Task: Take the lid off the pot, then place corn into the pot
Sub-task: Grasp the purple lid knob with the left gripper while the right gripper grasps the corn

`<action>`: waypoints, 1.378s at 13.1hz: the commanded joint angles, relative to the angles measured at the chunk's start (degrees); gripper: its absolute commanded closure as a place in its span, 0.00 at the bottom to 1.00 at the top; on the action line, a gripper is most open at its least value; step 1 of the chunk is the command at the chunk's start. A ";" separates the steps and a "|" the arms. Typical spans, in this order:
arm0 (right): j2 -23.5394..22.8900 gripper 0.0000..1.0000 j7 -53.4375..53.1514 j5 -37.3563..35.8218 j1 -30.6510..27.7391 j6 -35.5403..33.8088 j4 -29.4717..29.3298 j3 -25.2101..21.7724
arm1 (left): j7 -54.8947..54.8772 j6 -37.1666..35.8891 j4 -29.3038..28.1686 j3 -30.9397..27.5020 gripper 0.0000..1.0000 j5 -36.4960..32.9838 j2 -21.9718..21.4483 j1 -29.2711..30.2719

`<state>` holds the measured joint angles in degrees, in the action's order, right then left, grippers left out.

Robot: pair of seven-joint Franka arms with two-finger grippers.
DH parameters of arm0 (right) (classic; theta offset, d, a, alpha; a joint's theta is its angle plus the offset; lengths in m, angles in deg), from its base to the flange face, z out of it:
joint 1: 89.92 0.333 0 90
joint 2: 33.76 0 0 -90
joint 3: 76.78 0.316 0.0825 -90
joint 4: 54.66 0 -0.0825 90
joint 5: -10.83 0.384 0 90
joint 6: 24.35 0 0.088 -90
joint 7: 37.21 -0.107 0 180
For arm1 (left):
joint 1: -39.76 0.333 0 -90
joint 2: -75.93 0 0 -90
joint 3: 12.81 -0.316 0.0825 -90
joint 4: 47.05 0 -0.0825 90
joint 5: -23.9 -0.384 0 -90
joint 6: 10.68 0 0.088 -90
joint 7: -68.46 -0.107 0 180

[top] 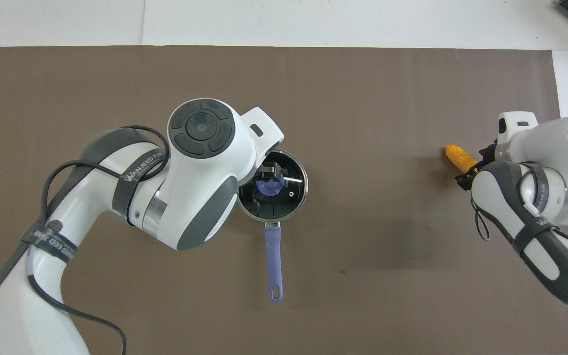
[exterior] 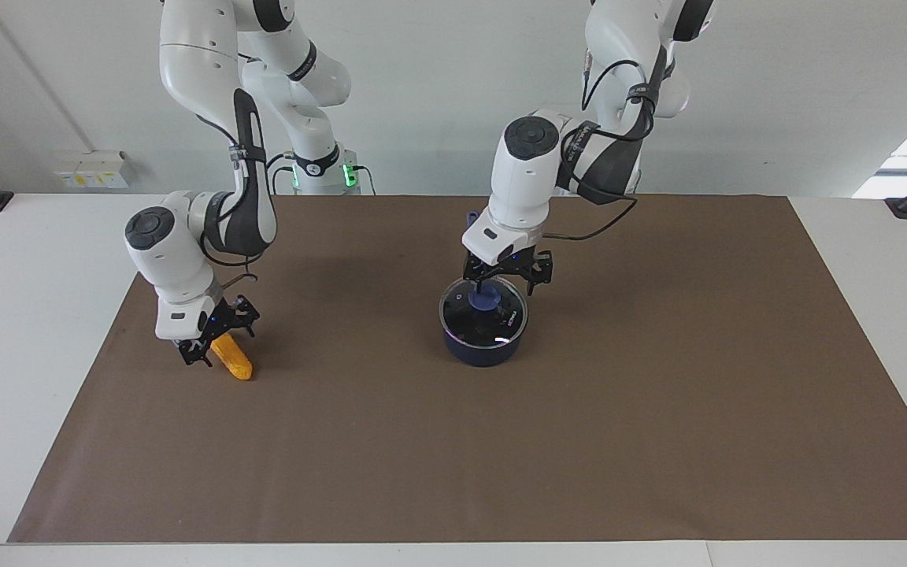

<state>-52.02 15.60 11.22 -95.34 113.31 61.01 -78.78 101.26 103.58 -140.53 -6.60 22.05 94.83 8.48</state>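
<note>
the left gripper [exterior: 493, 290] is down over the middle of the brown mat [exterior: 658, 409], its fingers set on either side of the blue knob of the lid [exterior: 483, 309]; whether they are already clenched on it cannot be told. directly under it the lid sits flat on the pot [exterior: 485, 346], whose long blue handle [top: 273, 261] points toward the robots. the right gripper [exterior: 213, 346] is low at the right arm's end of the mat, fingers open around one end of the corn [exterior: 233, 358], which lies on the mat just below the gripper.
</note>
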 commanded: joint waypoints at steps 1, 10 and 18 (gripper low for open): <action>-0.20 0.00 0.54 -0.65 -0.20 1.82 0.69 0.15 | 3.40 1.05 0.93 -0.93 0.00 -1.31 1.65 -1.85; -0.20 1.00 -10.44 -0.56 1.71 -1.86 -0.01 0.24 | 4.29 2.28 1.11 -0.94 0.00 -1.58 2.54 -3.08; -0.20 1.00 -11.33 -0.56 2.08 -1.96 -0.27 0.24 | 4.20 2.99 1.11 -0.94 0.05 -1.40 3.15 -2.56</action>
<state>-52.27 5.75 11.22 -93.04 112.63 60.85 -78.76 104.44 106.49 -140.36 -6.97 21.94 97.39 6.46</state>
